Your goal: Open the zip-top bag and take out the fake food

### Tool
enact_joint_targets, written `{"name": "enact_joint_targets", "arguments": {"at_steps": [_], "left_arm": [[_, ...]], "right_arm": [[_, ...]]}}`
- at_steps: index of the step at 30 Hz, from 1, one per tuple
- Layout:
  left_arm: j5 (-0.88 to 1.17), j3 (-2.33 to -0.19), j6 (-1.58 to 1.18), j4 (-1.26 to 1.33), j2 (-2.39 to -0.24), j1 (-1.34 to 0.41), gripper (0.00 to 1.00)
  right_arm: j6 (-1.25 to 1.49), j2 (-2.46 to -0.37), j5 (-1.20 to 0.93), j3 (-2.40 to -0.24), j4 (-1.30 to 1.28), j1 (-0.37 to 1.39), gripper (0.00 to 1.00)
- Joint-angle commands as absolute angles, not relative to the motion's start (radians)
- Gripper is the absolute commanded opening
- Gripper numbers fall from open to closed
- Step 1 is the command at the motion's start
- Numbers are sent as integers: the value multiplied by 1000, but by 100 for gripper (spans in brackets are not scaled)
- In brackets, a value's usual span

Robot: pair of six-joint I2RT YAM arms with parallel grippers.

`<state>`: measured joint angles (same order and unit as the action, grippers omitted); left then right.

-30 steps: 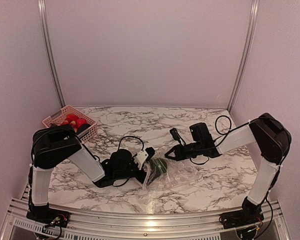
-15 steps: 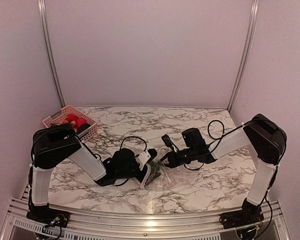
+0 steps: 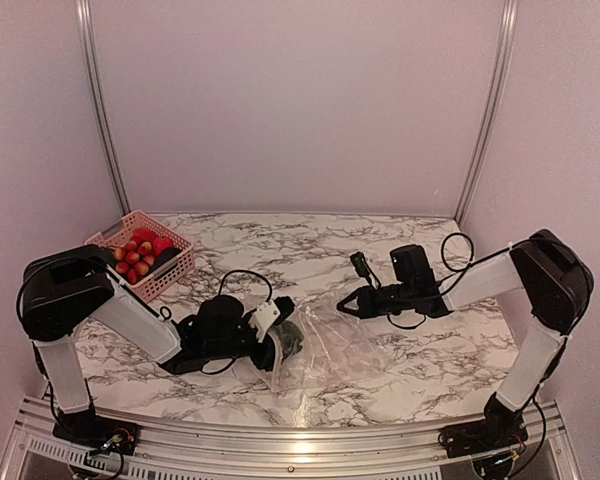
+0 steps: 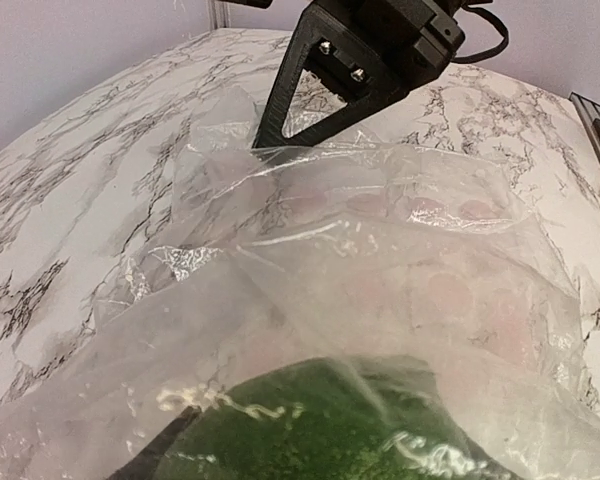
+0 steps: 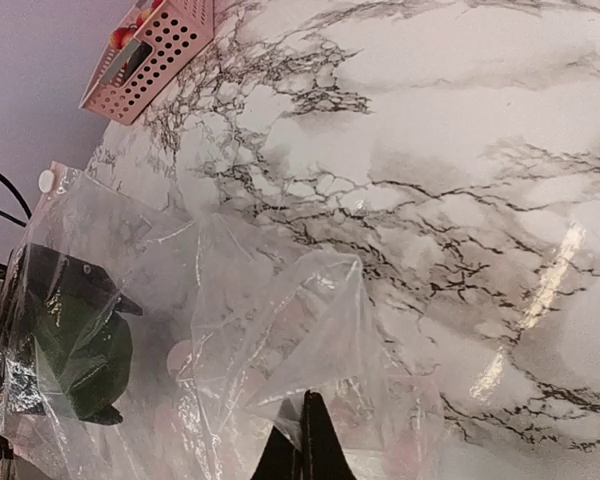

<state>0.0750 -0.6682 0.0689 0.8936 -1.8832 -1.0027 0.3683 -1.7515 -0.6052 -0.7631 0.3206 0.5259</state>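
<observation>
A: Top view: zip-top bag (image 3: 330,345) lies mid-table (image 3: 280,245), one gripper at each end. Pink basket (image 3: 172,268) stands well apart, far left.
B: Left wrist: left gripper (image 3: 276,338) is clamped on green fake food (image 4: 320,425) inside the bag's near edge.
A: Right wrist: right gripper (image 5: 302,445), fingers pressed together, pinches the far film edge.

Overhead, lower centre: my left gripper (image 3: 272,325) is sunk in the crumpled zip-top bag (image 3: 330,348); I can't read how its jaws stand.

Left wrist view: the green fake food (image 4: 350,425) is cut by the bottom edge and veiled by plastic, so I can't tell what kind it is.

Right wrist view: of my right gripper (image 5: 302,445) only the tips show, pressed together on a bag fold. The rest is off the bottom edge. The pink basket (image 5: 160,45) is cropped at upper left.

Overhead, the basket's red pieces (image 3: 138,247) are too small to name.
</observation>
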Motion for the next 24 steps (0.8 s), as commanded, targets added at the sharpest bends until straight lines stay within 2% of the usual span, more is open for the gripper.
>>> {"name": "enact_joint_targets", "arguments": {"at_steps": [1, 10, 17, 20, 24], "left_arm": [[53, -610, 74, 889, -1797, -1005, 57], [5, -472, 25, 865, -1607, -999, 57], [-34, -402, -50, 862, -1457, -971, 57], [-27, -374, -117, 813, -1345, -895, 58], [-6, -402, -233, 669, -1198, -700, 60]], "right_arm": [[346, -1702, -582, -741, 297, 468, 0], [326, -1651, -586, -700, 304, 336, 0], [315, -1644, -588, -688, 302, 323, 0], [299, -1629, -583, -690, 284, 316, 0], [290, -1622, -591, -693, 277, 314, 0]]}}
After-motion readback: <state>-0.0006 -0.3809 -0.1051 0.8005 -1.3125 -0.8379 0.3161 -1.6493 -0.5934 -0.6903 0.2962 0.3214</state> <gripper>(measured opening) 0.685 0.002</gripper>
